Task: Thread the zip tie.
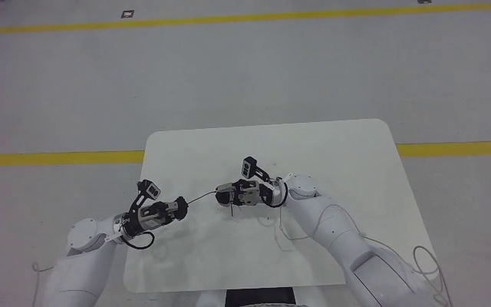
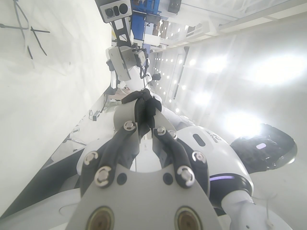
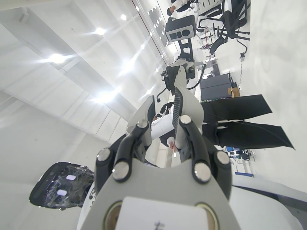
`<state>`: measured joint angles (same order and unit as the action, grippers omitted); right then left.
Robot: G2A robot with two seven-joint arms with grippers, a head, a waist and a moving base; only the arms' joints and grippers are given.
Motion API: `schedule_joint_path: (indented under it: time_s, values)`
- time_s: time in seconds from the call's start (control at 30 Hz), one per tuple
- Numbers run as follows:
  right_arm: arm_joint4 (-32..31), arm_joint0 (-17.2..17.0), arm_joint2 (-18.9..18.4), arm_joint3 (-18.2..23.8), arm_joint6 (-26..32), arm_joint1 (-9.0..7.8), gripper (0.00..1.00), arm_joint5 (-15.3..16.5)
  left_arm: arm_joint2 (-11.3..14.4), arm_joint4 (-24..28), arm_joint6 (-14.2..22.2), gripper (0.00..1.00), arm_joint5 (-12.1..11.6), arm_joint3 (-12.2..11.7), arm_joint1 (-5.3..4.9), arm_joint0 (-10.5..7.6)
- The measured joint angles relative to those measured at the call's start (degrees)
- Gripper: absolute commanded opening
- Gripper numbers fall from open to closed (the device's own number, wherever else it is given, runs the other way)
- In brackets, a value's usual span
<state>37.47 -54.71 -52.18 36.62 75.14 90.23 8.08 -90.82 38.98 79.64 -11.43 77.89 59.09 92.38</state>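
white table, yellow floor stripes

Ceiling lamps glare across both wrist views, edges bowed; table evenly lit, shadows seemingly faint.

— What sort of place is this?
— A robotics lab or test hall inside a big industrial building. The grey floor is marked with yellow lines, like a factory bay.
— And overhead?
— A high white ceiling with beams and rows of bright lamps.
— Anything else?
— A white work table, an office chair, dark cabinets and blue racks further back.
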Motion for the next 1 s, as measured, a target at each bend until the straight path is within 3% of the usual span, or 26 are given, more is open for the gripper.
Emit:
schedule_joint_path:
  time_s: [1.0]
  values:
    - [0.0,-0.2,0.9,2.0,-0.3,0.03,0.15,0.0,0.0,0.0,0.0,0.00,0.0,0.0,0.00,0.00]
